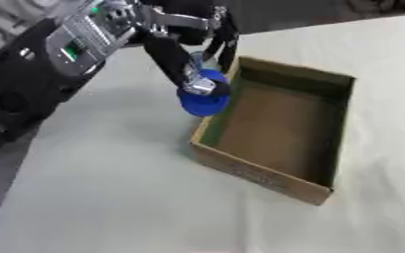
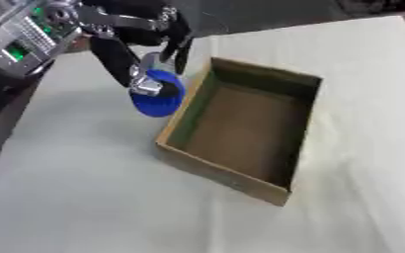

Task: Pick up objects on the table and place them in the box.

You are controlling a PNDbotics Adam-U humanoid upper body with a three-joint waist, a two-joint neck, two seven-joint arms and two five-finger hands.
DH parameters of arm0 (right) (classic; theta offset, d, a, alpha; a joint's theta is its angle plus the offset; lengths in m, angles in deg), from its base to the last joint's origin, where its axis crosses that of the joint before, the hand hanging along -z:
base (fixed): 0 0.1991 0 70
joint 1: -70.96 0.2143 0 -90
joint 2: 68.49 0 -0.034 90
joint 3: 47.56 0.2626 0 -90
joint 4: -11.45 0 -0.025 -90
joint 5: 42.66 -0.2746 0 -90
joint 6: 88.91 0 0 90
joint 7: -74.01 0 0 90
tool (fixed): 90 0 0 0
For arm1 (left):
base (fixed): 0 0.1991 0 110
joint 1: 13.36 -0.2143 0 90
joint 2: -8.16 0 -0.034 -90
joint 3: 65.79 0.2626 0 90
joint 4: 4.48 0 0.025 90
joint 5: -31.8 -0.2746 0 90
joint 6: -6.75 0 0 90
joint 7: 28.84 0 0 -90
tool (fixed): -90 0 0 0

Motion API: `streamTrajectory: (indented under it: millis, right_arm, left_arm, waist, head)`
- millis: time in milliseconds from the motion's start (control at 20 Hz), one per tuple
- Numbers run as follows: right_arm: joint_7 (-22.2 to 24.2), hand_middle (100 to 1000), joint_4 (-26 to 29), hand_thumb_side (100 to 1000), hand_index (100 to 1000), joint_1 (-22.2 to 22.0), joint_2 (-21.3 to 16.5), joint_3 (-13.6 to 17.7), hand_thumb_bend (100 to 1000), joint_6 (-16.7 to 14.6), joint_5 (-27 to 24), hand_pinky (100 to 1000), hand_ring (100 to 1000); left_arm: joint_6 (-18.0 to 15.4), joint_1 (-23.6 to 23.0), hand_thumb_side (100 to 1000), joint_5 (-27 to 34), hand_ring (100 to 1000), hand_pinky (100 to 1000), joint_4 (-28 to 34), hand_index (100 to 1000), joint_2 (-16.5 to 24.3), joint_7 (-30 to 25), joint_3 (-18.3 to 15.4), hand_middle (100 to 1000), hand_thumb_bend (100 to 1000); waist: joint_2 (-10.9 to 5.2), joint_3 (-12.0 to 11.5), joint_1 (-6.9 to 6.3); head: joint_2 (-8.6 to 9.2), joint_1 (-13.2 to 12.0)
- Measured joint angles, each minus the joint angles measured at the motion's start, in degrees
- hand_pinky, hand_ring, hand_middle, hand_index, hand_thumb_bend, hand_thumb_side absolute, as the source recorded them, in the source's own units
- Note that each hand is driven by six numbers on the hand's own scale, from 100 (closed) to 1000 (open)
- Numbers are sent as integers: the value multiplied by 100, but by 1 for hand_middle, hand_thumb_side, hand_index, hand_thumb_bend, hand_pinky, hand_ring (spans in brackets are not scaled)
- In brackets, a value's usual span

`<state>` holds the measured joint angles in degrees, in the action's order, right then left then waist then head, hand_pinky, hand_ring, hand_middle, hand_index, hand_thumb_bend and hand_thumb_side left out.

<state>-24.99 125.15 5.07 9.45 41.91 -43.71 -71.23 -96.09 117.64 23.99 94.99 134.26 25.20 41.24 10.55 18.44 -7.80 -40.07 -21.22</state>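
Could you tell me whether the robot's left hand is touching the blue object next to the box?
Touching. In the left eye view, the left hand has its fingers curled round the blue object, holding it beside the cardboard box's left wall.

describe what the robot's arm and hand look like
Only the left arm shows: bulky black casing with silver-grey panels, one ribbed, and small green markings. The left hand has slim black fingers with a silver metal joint on one, plus a silver bracket at the wrist. The right hand is out of view.
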Motion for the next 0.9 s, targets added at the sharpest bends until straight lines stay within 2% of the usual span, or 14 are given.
streamTrajectory:
  millis: [250,750,850,900]
  right_arm:
    - [-3,331,0,989,442,71,0,5,100,53,-64,212,372]
    - [11,331,0,989,442,190,6,37,100,130,-194,215,372]
    - [9,331,0,989,442,207,10,37,100,143,-210,216,372]
    - [10,331,0,989,443,213,14,37,100,154,-217,216,372]
  left_arm:
    - [-175,89,595,20,100,100,-54,354,-155,291,96,100,100]
    - [-356,195,601,-58,100,100,-241,375,-408,546,248,106,100]
    - [-409,197,610,-76,100,100,-272,438,-446,635,271,180,100]
    - [-447,198,618,-91,100,100,-285,511,-468,703,276,253,100]
  waist:
    - [0,55,-37]
    - [0,156,-96]
    - [0,171,-99]
    - [0,184,-99]
  head:
    - [6,-46]
    - [62,-101]
    - [95,-109]
    - [99,-120]
